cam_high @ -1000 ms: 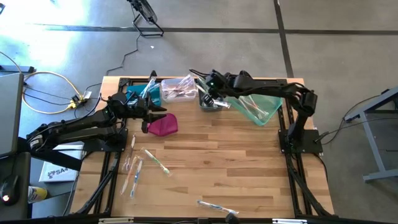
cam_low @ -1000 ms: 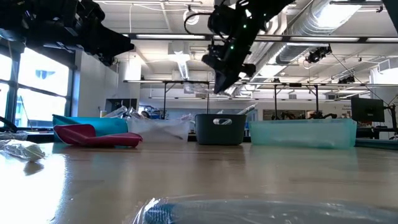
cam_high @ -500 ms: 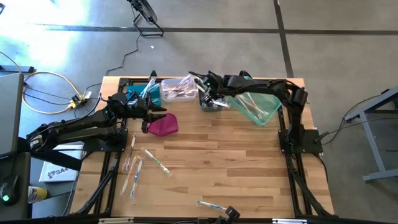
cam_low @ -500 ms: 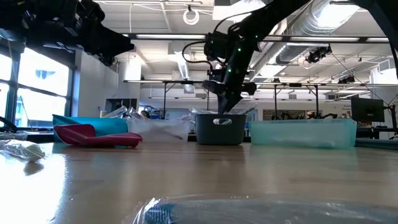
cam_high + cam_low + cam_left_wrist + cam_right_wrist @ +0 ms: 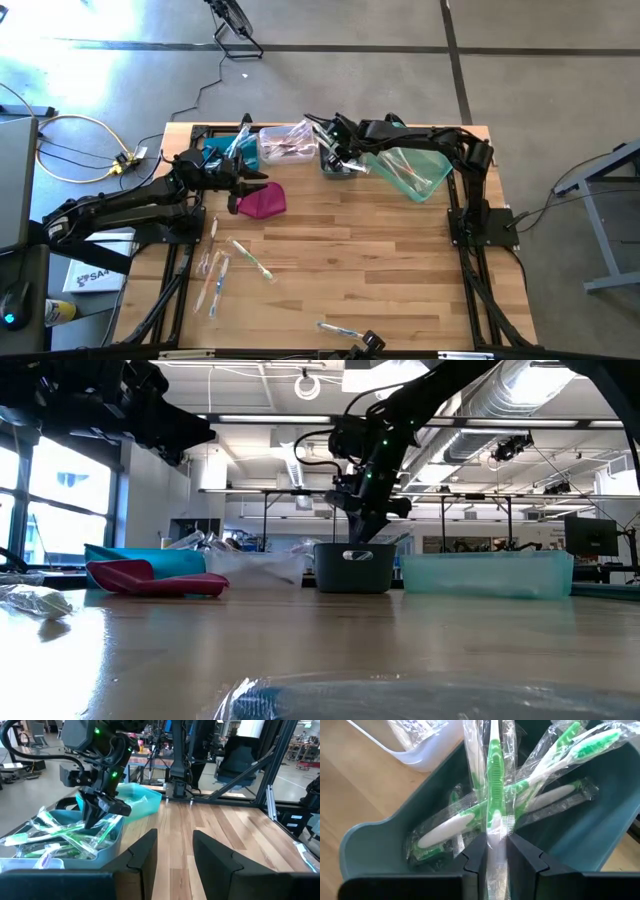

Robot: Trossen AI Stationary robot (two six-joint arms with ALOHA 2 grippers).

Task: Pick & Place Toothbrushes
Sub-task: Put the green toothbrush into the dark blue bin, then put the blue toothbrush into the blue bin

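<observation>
Above the grey bin (image 5: pixel 338 165) at the far edge of the table (image 5: pixel 360 260), the right gripper (image 5: pixel 495 851) is partly open around a wrapped toothbrush (image 5: pixel 493 785). This toothbrush has a green and white handle inside a clear plastic wrapper, and it points down into the bin. More wrapped green toothbrushes (image 5: pixel 547 770) lie crossed inside the same bin.

Left of the grey bin stands a clear bin (image 5: pixel 285 143), and further left a blue bin (image 5: pixel 218 155). Right of it is a teal bin (image 5: pixel 412 172), which also holds some thin pale sticks. Several loose toothbrushes (image 5: pixel 215 272) lie on the near left part of the table, and one more (image 5: pixel 340 329) is at the near edge.

The left gripper (image 5: pixel 262 182) hangs over the magenta pouch (image 5: pixel 262 201) with its fingers (image 5: pixel 214 857) apart and nothing between them.
</observation>
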